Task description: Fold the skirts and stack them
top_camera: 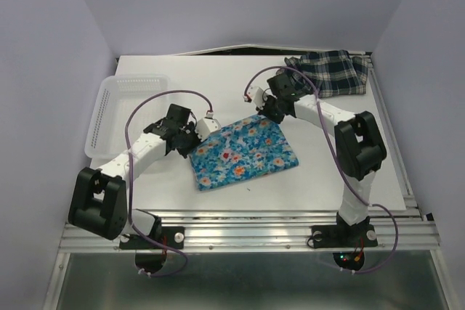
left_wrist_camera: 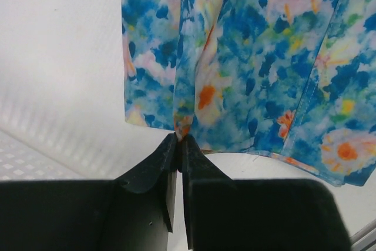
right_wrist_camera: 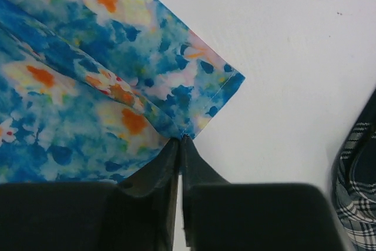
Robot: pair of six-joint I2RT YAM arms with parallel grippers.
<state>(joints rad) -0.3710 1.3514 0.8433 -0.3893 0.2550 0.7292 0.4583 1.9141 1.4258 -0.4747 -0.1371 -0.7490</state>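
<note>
The blue floral skirt (top_camera: 243, 152) lies folded flat in the middle of the table. My left gripper (top_camera: 198, 137) sits at its left edge; in the left wrist view the fingertips (left_wrist_camera: 179, 138) pinch a small tuck of the floral skirt's (left_wrist_camera: 252, 57) hem. My right gripper (top_camera: 266, 112) is at the far right corner, jaws shut on that corner (right_wrist_camera: 183, 139) of the floral cloth (right_wrist_camera: 88, 86). The dark plaid skirt (top_camera: 330, 72) lies bunched at the table's far right corner, and its edge (right_wrist_camera: 355, 192) shows in the right wrist view.
A white lattice basket (top_camera: 116, 107) stands at the left side of the table, close behind the left arm; its rim (left_wrist_camera: 23, 157) shows in the left wrist view. The table's right edge (top_camera: 396, 157) runs beside the right arm.
</note>
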